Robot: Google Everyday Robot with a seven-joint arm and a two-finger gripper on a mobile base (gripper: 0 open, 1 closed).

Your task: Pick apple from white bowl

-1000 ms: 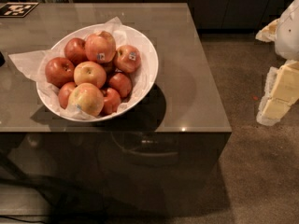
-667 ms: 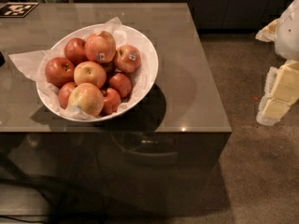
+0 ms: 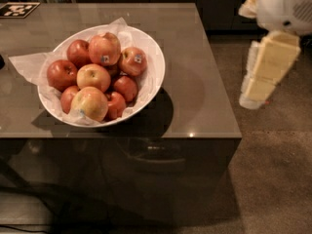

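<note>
Gripper, open or closed I cannot tell, hangs well right of the white bowl.
The apple lies on top at the bowl's far side; better to come from above, clear of its neighbours.

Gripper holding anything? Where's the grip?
Nothing. The gripper hangs beside the grey table, clear of the wide white bowl; the large pinkish-red stickered apple lies in it.

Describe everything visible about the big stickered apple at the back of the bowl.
The large pinkish-red apple with a yellow blush looks whole, a small dark sticker low on its front. It sits atop the pile at the back of the wide white paper-lined bowl, touching neighbouring apples. The robot's pale tool hangs right of the table, away from the apple.
</note>
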